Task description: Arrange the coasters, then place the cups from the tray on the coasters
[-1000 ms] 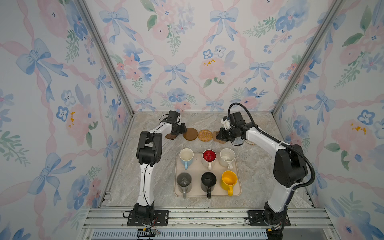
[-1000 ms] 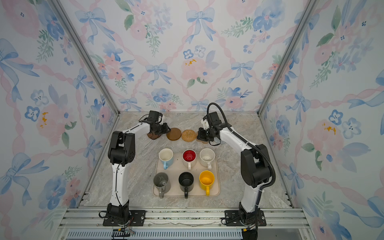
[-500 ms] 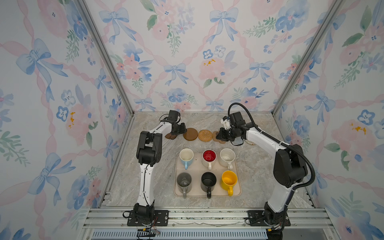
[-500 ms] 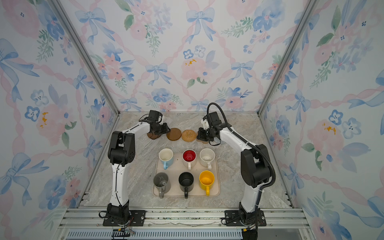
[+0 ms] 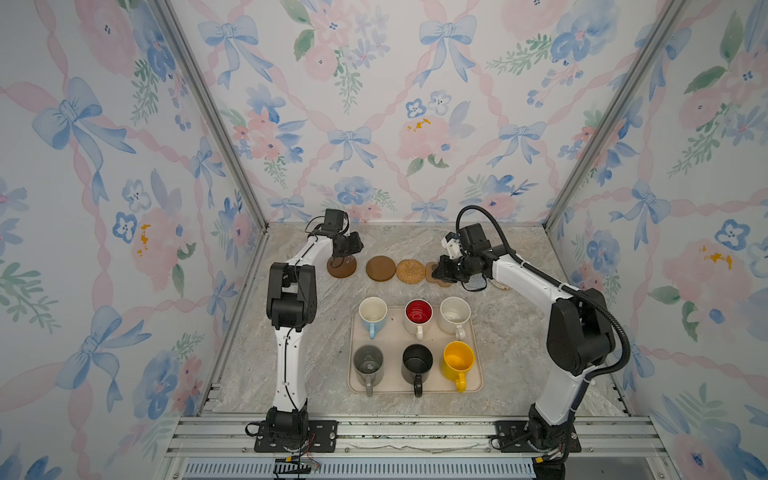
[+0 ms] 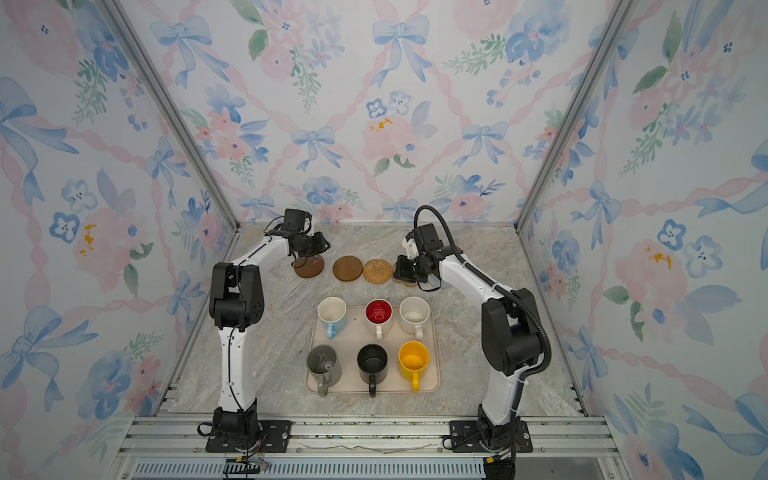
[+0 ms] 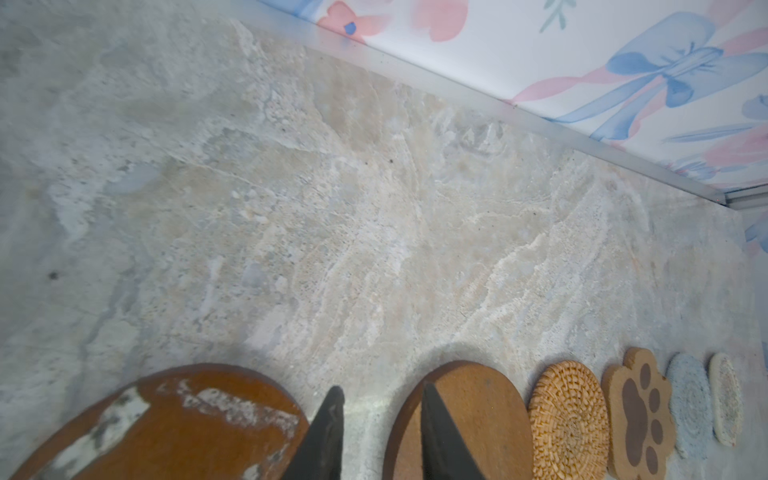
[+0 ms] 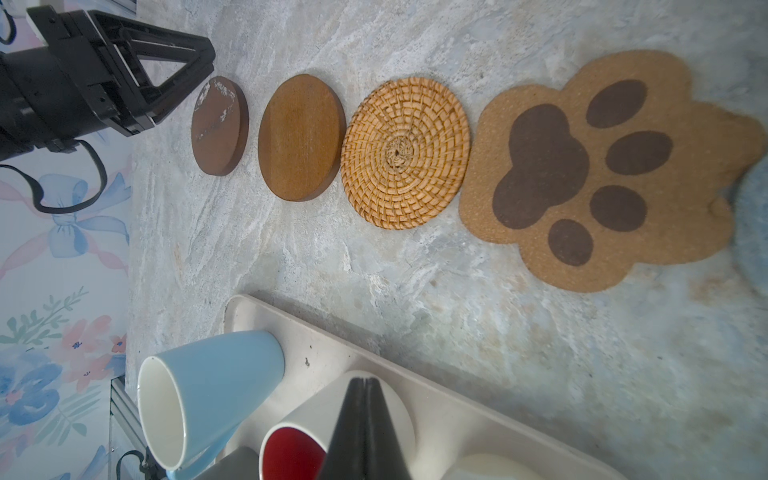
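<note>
Blue-grey coaster (image 8: 754, 224), edge-cropped, perhaps crocheted

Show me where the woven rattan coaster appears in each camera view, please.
In a top view: woven rattan coaster, third from the left in the coaster row.
In a top view: same place.
Left wrist: between the plain brown disc and the paw coaster.
Right wrist: between those two as well.
Shared landmark: the plain brown disc beside it.

light: bright, even | shadows: soft, faint | wrist views: edges blurred | top views: sharp
</note>
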Motion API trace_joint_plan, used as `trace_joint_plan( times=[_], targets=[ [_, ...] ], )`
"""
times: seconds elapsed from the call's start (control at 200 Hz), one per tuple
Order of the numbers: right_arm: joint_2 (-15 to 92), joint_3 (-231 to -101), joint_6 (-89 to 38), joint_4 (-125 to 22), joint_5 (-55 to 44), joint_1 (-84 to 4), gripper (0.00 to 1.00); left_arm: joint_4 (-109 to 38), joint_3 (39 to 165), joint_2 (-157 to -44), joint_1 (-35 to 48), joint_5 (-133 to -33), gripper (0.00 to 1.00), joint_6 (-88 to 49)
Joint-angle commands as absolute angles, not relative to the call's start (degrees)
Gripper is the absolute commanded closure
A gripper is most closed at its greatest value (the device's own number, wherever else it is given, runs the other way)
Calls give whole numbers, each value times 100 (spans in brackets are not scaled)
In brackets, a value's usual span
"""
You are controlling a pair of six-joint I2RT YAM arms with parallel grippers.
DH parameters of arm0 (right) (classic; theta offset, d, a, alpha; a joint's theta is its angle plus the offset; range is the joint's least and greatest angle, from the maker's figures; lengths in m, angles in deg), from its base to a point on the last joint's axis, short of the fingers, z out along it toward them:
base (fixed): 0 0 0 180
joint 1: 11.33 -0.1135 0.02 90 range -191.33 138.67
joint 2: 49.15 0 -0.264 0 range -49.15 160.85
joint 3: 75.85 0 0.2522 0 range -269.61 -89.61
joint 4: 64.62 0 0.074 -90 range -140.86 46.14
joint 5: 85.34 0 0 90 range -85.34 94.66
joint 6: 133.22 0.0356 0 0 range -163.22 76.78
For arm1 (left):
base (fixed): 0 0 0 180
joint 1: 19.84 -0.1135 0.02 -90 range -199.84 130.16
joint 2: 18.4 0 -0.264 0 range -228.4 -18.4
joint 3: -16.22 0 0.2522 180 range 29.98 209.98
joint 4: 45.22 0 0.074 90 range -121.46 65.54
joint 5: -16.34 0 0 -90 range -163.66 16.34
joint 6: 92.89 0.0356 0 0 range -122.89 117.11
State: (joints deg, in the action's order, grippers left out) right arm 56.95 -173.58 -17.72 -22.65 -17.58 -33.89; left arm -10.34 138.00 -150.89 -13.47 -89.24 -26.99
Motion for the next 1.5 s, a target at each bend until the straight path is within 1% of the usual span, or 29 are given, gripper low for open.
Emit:
trace_joint_plan(
  times=[0.0, 0.36, 0.705, 1.1, 1.495],
  targets=[
    [5673, -17324, -1756, -2256, -1758, -3434, 100, -922, 13927, -14992, -1472, -8687, 71, -2653],
    [5676, -17324, -1748, -2200, -1731, -3450, 100, -922, 14270, -15428, -1786, -8509, 72, -2663],
    [5717, -17406, -1747, -2138, -1697, -3458, 100, -907, 14309, -15637, -1826, -8491, 72, -2640],
    [5772, -17383, -1690, -2181, -1729, -3465, 100, -905, 13886, -15525, -1826, -8370, 72, -2438],
    [5822, -17418, -1678, -2208, -1767, -3474, 100, -905, 13484, -15328, -1826, -8476, 73, -2443]
  ],
)
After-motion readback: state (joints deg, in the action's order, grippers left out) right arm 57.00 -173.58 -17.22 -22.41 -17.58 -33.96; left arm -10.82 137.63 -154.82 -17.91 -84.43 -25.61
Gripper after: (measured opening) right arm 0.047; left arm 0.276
